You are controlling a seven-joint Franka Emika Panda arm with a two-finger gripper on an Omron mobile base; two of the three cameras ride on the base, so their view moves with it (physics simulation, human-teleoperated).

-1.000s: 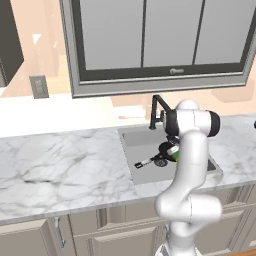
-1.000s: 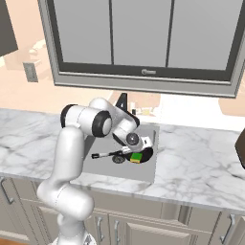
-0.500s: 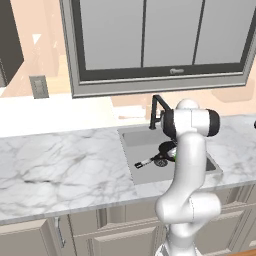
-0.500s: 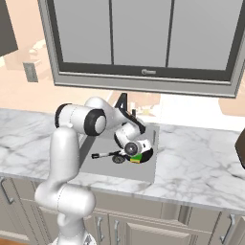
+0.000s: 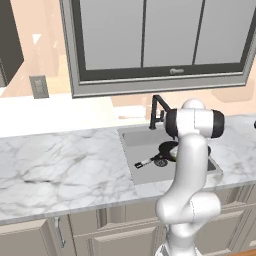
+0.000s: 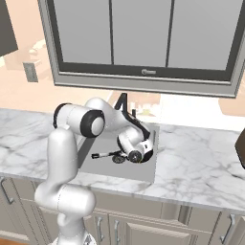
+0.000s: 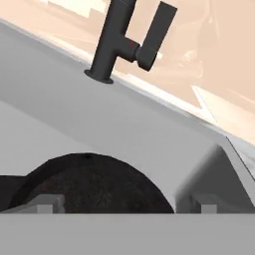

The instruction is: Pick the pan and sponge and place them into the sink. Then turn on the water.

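**Over the sink, one pan already down in the basin**

Down at the front edge, several cabinet doors sit under one long marble counter. One white arm rises from the floor and bends over the counter into the single grey sink. One black pan lies inside the basin, its handle pointing toward the near left corner, silver-grey with a black tip. From the right side, the gripper hangs low in the sink just above the pan; its two fingertips stand wide apart with nothing between them, the pan's dark bowl directly below. Behind the basin stands one black faucet. Farther back, one three-paned window spans the wall, with one switch plate to its left.
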